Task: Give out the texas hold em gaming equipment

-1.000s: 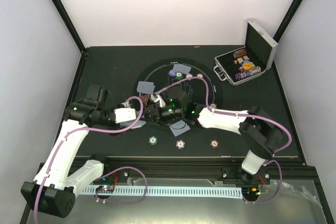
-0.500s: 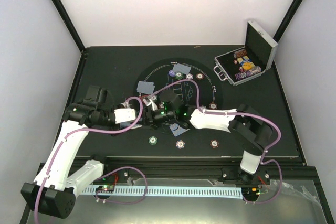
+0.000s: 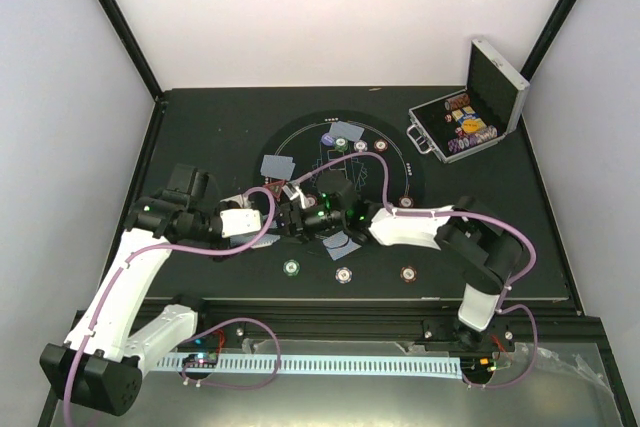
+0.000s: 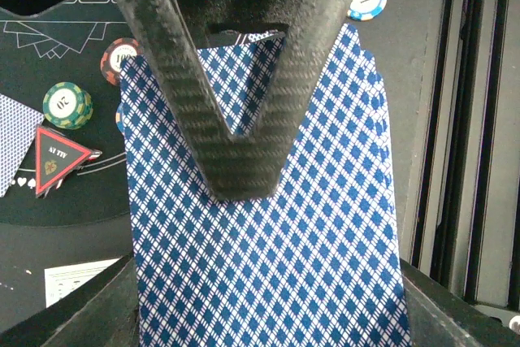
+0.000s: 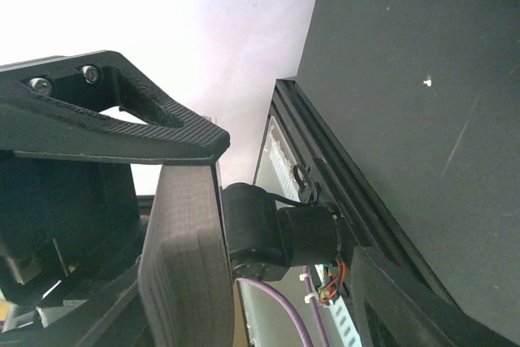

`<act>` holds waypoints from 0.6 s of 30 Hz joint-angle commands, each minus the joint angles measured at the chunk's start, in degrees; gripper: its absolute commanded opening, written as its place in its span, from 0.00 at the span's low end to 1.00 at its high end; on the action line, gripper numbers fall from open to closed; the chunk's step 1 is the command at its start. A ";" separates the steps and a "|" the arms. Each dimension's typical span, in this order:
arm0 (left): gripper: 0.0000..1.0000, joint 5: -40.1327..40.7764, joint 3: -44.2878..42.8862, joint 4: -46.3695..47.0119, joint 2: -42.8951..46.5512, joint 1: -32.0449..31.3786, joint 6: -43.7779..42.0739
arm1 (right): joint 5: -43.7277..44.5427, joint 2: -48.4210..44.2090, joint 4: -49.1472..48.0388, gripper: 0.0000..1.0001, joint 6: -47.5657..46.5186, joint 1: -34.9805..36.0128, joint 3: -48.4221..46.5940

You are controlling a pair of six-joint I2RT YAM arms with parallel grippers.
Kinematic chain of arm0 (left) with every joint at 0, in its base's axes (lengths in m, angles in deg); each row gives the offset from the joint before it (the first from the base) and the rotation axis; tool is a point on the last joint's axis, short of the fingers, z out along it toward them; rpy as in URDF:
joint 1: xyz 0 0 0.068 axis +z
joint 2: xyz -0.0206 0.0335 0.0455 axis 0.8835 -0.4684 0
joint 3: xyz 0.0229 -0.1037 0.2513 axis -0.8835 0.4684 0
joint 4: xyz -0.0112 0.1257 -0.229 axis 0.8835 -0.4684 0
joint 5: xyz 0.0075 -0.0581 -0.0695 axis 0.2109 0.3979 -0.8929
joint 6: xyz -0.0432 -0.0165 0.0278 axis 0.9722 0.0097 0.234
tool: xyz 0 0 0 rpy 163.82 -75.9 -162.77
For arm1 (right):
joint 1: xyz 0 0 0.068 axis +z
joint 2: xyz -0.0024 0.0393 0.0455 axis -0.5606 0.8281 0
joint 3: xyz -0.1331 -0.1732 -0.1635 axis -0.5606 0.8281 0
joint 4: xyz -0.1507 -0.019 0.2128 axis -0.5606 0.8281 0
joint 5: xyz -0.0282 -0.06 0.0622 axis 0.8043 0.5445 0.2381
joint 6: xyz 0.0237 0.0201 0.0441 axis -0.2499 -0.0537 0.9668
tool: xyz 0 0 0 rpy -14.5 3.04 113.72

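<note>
Top external: right elbow [image 3: 490, 247] shifted left, left jaws still clamping cards [image 4: 268, 241]

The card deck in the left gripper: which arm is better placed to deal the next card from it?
Right. The left gripper is shut on the deck, so it is occupied. The right gripper is open, shows the end of the deck between its fingers, and sits close beside the deck.

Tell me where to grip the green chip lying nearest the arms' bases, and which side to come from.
Grip the green chip across its rim, one finger on each opposite edge, coming straight down from above. It lies flat, so only the thin round edge offers purchase. It also sits apart from the purple-white chip, which probably leaves room for the fingers.
</note>
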 commanded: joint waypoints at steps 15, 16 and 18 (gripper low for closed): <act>0.02 -3.32 -1.00 2.51 0.86 -0.04 0.55 | 1.63 -4.56 9.06 0.69 -1.32 -0.62 -1.48; 0.02 -3.54 -0.99 2.53 0.73 -0.13 0.73 | 1.61 -4.18 8.04 0.70 -0.44 0.25 -2.19; 0.01 -3.94 -1.02 2.60 0.61 -0.22 1.05 | 1.52 -2.99 5.34 0.71 1.61 1.65 -2.96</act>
